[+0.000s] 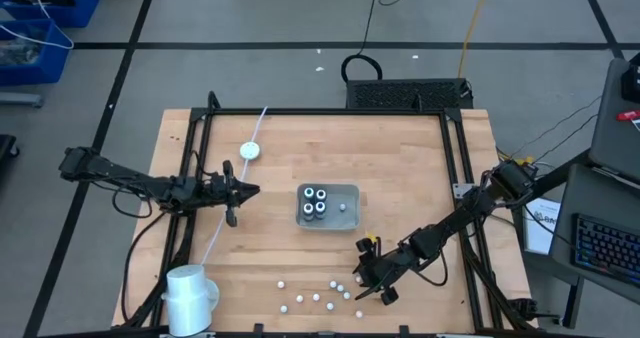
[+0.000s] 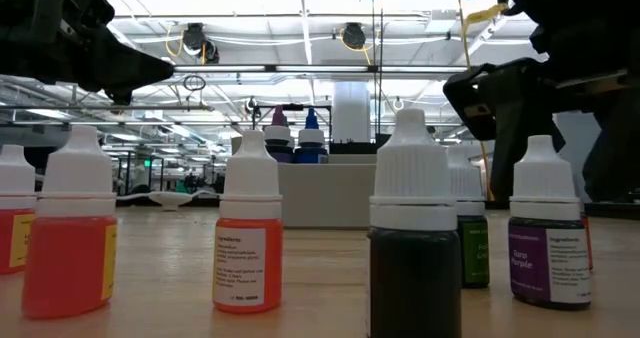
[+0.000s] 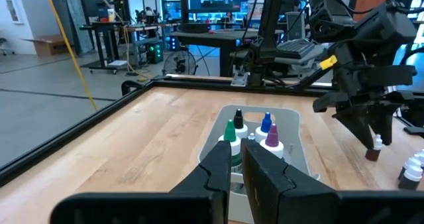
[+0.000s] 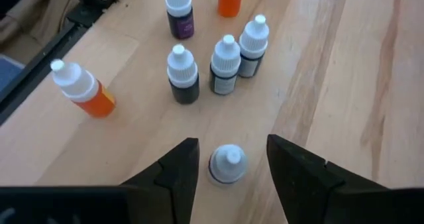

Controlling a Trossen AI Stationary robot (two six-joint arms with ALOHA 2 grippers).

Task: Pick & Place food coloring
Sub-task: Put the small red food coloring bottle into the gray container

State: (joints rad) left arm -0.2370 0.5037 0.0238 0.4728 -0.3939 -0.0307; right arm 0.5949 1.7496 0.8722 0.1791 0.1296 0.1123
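**A:** So, from above, where is everything?

**B:** The grey tray [image 1: 343,192] sits mid-table with 4 food coloring bottles [image 1: 316,202] packed in its left half. More small bottles [image 1: 316,298] are scattered on the wood near the front edge. The left gripper [image 1: 252,190] hangs left of the tray, apart from it. The right gripper [image 1: 372,288] is low at the right end of the scattered group. A white cup [image 1: 190,296] stands at the front left corner, and a white disc [image 1: 250,150] lies behind the left gripper.

**A:** And at table height?

**B:** An orange bottle [image 2: 247,233], a black one [image 2: 414,240] and a purple one [image 2: 545,233] stand close to the camera, all with white caps. The tray [image 2: 330,188] shows behind them. Dark arm parts hang at both top corners.

**A:** What about the left wrist?

**B:** The left gripper [image 3: 236,159] has its fingers nearly together with nothing between them. Ahead, the tray [image 3: 295,138] holds bottles with green [image 3: 230,131], blue [image 3: 265,123] and purple [image 3: 271,135] tips.

**A:** Right wrist?

**B:** The right gripper [image 4: 232,159] is partly open, 1 finger [image 4: 180,168] on each side of a white-capped bottle [image 4: 227,164] standing on the wood. I cannot tell whether the fingers touch it. 6 other bottles [image 4: 225,65] stand beyond.
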